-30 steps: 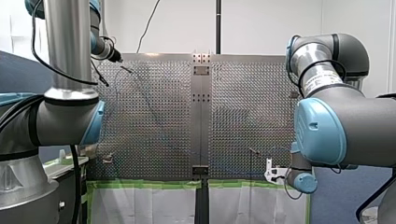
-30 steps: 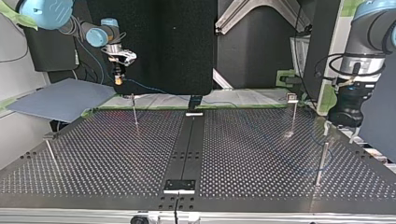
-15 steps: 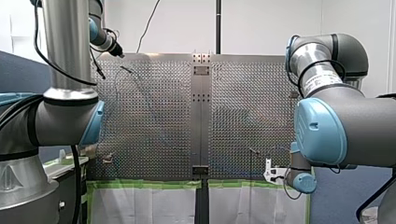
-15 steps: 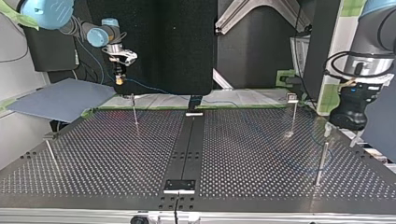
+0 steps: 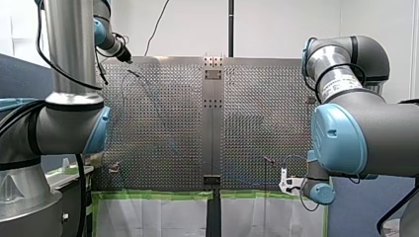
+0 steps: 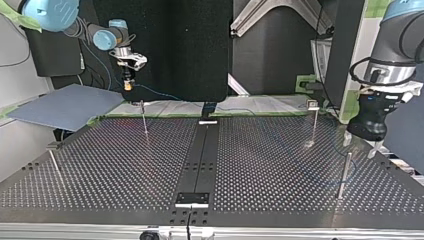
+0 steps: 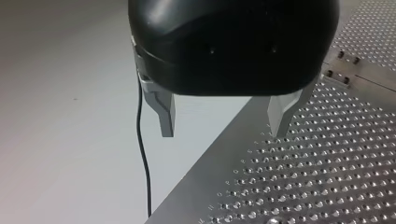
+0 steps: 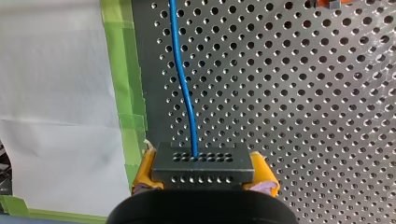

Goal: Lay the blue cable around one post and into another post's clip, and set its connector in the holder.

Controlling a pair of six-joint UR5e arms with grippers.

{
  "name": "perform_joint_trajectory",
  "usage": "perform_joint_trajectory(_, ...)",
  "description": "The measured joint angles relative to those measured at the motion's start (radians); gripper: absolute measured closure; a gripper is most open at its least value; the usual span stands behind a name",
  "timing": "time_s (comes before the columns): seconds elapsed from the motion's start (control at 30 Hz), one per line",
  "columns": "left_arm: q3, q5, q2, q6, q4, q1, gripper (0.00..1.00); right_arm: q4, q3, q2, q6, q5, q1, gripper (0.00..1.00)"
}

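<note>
A black connector is pinched between the yellow pads of my right gripper, which is shut on it. The blue cable leaves the connector and runs ahead over the perforated table. At the top view's back left, my right gripper hangs above a thin post, with the blue cable trailing off beside it. My left gripper is open with nothing between its metal fingers, over the table's corner. At the top view's right, my left gripper hovers near another post.
More posts stand on the table. A small holder block sits on the dark centre strip at the top view's near edge. Green tape and white sheeting border the table. A thin black wire hangs beside my left gripper.
My left gripper has shifted slightly near the post at the top view's right, and its fingers now show more plainly. My right gripper holds still with the connector.
</note>
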Motion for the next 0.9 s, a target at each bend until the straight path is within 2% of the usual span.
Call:
perform_joint_trajectory(0.5, 0.000, -0.021, -0.003, 0.153, 0.003, -0.015, 0.00, 0.003, 0.000, 0.000, 0.000, 0.000, 0.001, 0.99)
perform_joint_trajectory(0.9, 0.000, -0.038, -0.009, 0.170, 0.004, -0.016, 0.00, 0.006, 0.000, 0.000, -0.001, 0.000, 0.005, 0.99)
